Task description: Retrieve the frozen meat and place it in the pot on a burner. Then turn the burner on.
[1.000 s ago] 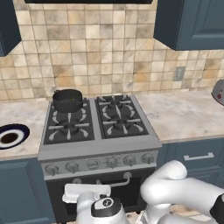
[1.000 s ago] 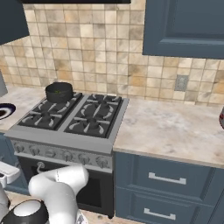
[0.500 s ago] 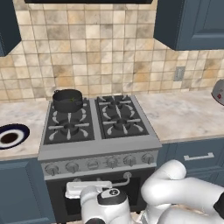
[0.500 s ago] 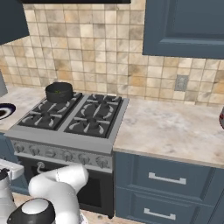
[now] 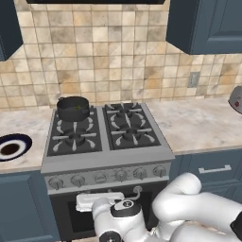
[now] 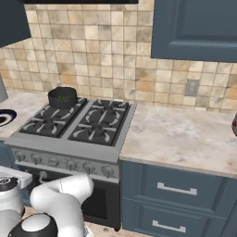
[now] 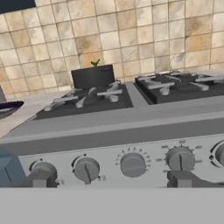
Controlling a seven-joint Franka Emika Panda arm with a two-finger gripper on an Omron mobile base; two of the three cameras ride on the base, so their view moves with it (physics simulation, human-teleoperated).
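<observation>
**Gripper low before the stove knobs, meat tip showing in the pot**

The pot (image 5: 73, 108) sits on the rear left burner (image 5: 74, 115) of the stove (image 5: 106, 158), against the tiled backsplash (image 5: 118, 56); in the right base view the pot (image 6: 63, 97) stands at the far left corner of the cooktop; in the hand view a small green tip, the frozen meat (image 7: 95, 63), pokes just above the rim of the pot (image 7: 92, 77); the rest of the piece is hidden inside.

The arm is folded low in front of the oven door; the gripper (image 7: 109, 178) looks level at the control panel, its two dark finger tips standing wide apart with nothing between them, the hand released; the fingertips (image 7: 38, 178) frame the row of knobs (image 7: 132, 165); the knobs are near but I cannot tell whether any tip touches one.

A round dark-blue-rimmed plate (image 5: 12, 147) lies on the counter (image 5: 198, 125) left of the stove, apart from the burners; the front left burner (image 5: 74, 140) under its grate arms carries nothing; drawers (image 6: 178, 190) sit under the right counter.
</observation>
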